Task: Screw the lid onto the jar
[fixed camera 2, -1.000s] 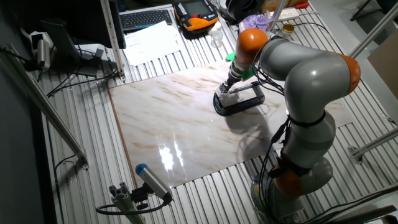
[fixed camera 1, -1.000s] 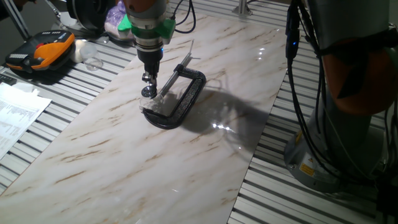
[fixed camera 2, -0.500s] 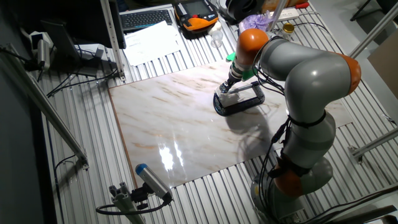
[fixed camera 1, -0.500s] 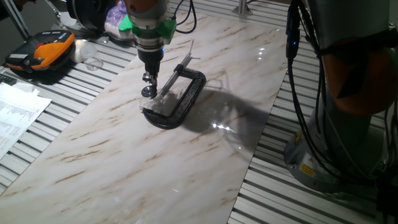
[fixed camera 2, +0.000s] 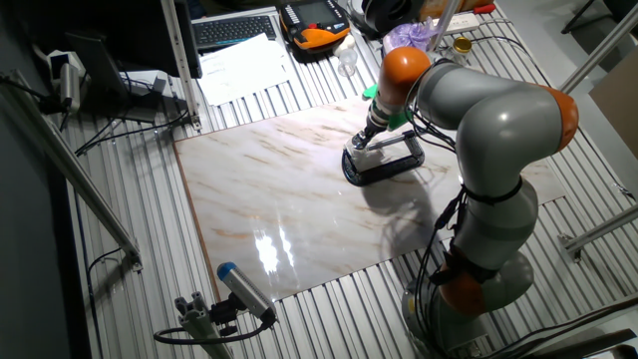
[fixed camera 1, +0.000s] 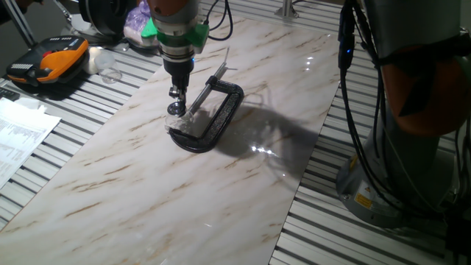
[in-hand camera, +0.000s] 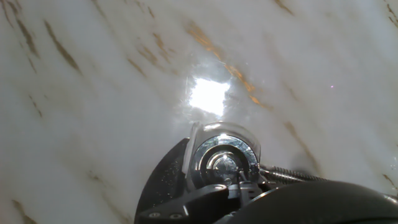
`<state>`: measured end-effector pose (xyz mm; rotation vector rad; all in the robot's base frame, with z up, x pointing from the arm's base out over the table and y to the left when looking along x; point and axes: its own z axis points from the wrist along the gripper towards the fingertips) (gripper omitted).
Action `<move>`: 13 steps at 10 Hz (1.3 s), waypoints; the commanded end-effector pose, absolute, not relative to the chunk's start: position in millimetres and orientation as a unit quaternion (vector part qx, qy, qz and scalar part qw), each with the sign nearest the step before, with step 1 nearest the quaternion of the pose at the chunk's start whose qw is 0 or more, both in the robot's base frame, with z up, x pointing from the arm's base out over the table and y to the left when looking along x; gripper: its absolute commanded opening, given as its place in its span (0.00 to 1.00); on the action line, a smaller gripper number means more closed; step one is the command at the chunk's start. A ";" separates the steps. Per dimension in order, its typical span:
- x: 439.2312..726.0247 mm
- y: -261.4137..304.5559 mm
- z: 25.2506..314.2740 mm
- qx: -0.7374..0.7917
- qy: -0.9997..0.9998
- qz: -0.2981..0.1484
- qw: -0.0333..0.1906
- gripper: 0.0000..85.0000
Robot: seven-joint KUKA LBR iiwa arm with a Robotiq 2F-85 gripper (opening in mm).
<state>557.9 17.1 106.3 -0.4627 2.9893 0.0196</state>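
We are looking at the pincer (fixed camera 1: 175, 94) pointing straight down over the jar (fixed camera 1: 176, 118), left of centre in one fixed view. The jar is sitting inside the open end of a black clamp (fixed camera 1: 215, 118) lying flat on the marble table (fixed camera 1: 147, 191). The lid (fixed camera 1: 175, 108) is resting on top of the jar, just under the pincer tip. We cannot tell whether the pincer is gripping the lid or how far apart its fingers are standing.

In the hand view, the shiny lid (in-hand camera: 222, 157) is showing at lower centre, with the dark clamp (in-hand camera: 163, 183) beside it at lower left.
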 end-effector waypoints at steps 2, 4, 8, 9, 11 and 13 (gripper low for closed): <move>557.9 17.0 106.7 -0.153 0.987 0.006 0.058 0.00; 557.7 17.3 107.6 -0.146 0.988 0.014 0.054 0.00; 556.4 20.7 112.5 -0.095 0.993 0.024 0.060 0.80; 556.0 21.0 112.9 -0.061 0.996 0.014 0.063 0.80; 555.9 21.3 113.5 -0.045 0.997 0.017 0.065 1.00; 556.2 22.7 114.5 -0.038 0.997 0.023 0.055 1.00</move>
